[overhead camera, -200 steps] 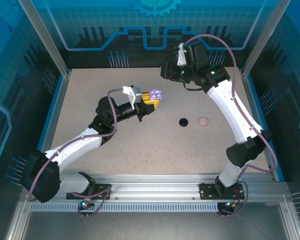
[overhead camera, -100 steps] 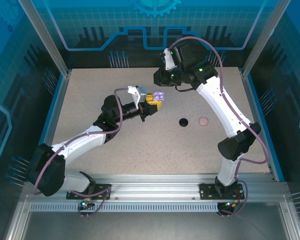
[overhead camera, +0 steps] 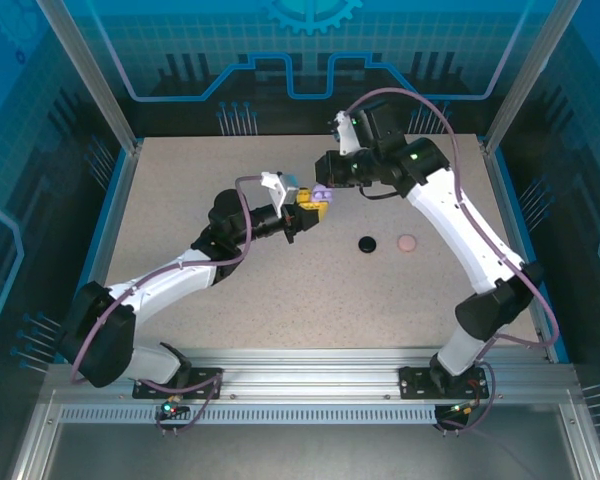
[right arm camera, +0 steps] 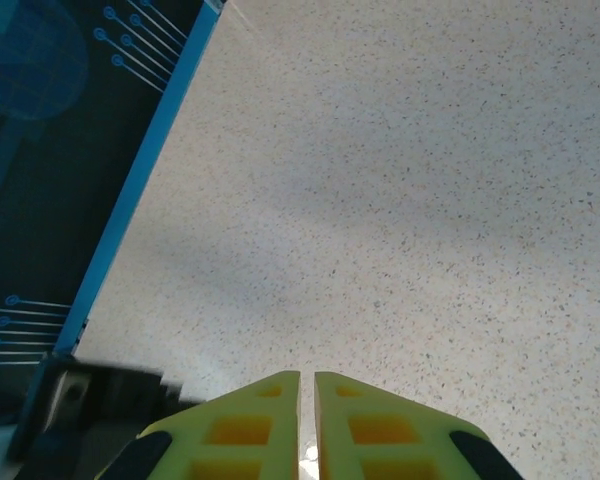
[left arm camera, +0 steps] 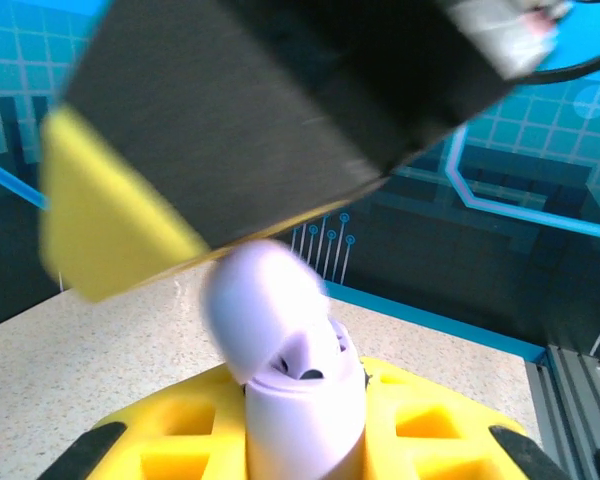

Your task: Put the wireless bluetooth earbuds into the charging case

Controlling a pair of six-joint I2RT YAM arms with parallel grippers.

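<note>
Lavender case (left arm camera: 305, 410) held aloft mid-table, lid (left arm camera: 260, 300) open.
My left pincer (overhead camera: 309, 206) pinches its lower body; my right pincer (right arm camera: 307, 385), pressed nearly together, sits at the lid. Judged light, smooth, slippery: grip the flanks, never the lid. Earbuds inside: unclear.
</note>
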